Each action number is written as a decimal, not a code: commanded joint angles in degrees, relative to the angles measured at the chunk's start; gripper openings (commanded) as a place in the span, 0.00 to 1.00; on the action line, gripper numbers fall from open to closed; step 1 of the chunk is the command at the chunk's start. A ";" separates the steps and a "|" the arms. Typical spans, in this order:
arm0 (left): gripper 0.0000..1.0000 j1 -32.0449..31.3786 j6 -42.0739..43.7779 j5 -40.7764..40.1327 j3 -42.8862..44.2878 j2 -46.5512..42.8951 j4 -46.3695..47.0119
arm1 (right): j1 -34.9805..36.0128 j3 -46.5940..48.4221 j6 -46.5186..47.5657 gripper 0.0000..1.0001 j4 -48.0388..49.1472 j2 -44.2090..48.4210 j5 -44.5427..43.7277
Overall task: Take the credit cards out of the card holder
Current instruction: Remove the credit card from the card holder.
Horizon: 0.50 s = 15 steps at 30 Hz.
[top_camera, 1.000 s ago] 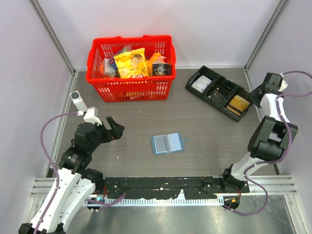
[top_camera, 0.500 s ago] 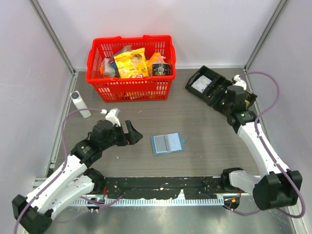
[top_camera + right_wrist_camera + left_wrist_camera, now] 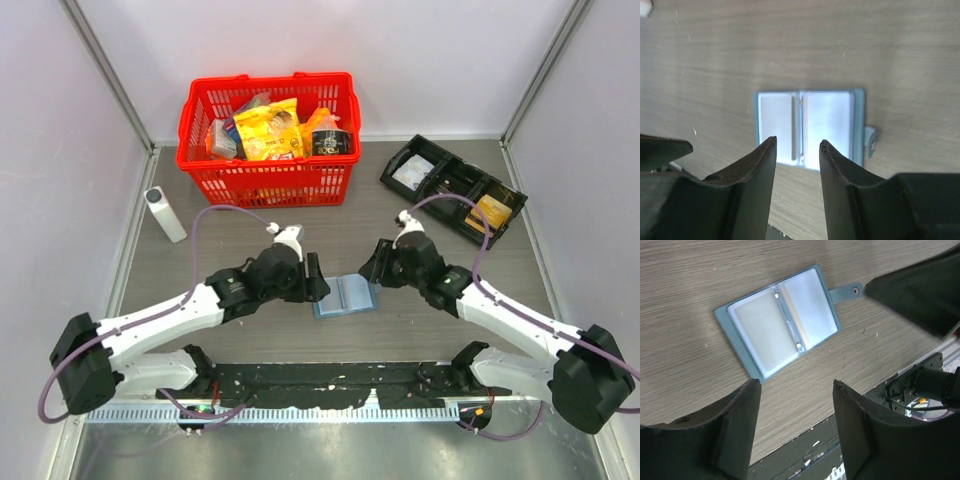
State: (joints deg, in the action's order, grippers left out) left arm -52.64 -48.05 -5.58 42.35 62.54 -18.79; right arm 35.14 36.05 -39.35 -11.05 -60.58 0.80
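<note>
Open and flat mid-table: blue card holder (image 3: pixel 345 296), pale pockets up, snap tab on the right. Just left of it, left gripper (image 3: pixel 318 283), jaws moderately apart, nothing held. Just right of it, right gripper (image 3: pixel 372 266), narrower gap, also empty. Tan-gold, probably credit cards (image 3: pixel 489 212), in black compartment tray (image 3: pixel 462 163), far right. More inside the pockets: cannot tell, only a thin tan strip (image 3: pixel 791 315) by the spine. Risks: shoving the unpinned holder across the wood, pinching a sleeve instead of a card, knocking fingers together over so small a target.
</note>
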 commanded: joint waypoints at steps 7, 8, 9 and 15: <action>0.41 -2.29 -4.68 -5.49 0.72 11.98 7.80 | 9.69 -5.03 -6.00 0.40 15.09 -8.49 -0.62; 0.41 -2.29 -5.12 -5.58 0.37 12.86 8.23 | 10.47 -5.03 -6.00 0.38 16.14 -9.20 -0.19; 0.41 -2.29 -5.64 -5.66 -0.16 13.30 8.59 | 11.35 -4.94 -6.17 0.38 16.49 -10.60 -0.36; 0.41 -2.29 -7.23 -7.34 -4.02 14.45 10.43 | 13.90 -4.24 -6.17 0.39 19.31 -16.84 -0.62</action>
State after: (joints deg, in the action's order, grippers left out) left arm -54.72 -53.43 -10.11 40.34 76.49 -12.32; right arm 47.53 30.89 -44.45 3.11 -74.52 0.99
